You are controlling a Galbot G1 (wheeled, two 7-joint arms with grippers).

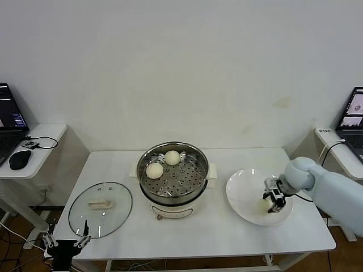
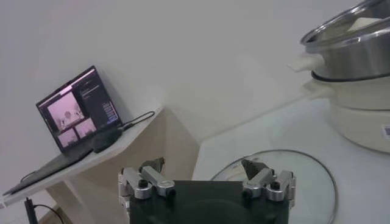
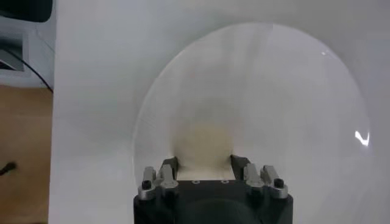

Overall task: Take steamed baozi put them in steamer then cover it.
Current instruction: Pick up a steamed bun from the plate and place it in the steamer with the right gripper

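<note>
One baozi (image 3: 204, 139) sits on the white plate (image 1: 241, 195), right between the right gripper's (image 1: 274, 202) fingers, which close on it. Steamer (image 1: 173, 170), two baozi (image 1: 154, 170) already inside, lies to that gripper's left, mid-worktop. Left gripper (image 2: 204, 167) hangs open by the glass cover (image 1: 100, 209), nearer that.

Even bright light; soft shadows; glare on plate (image 3: 341, 122); right wrist view hazy.
</note>
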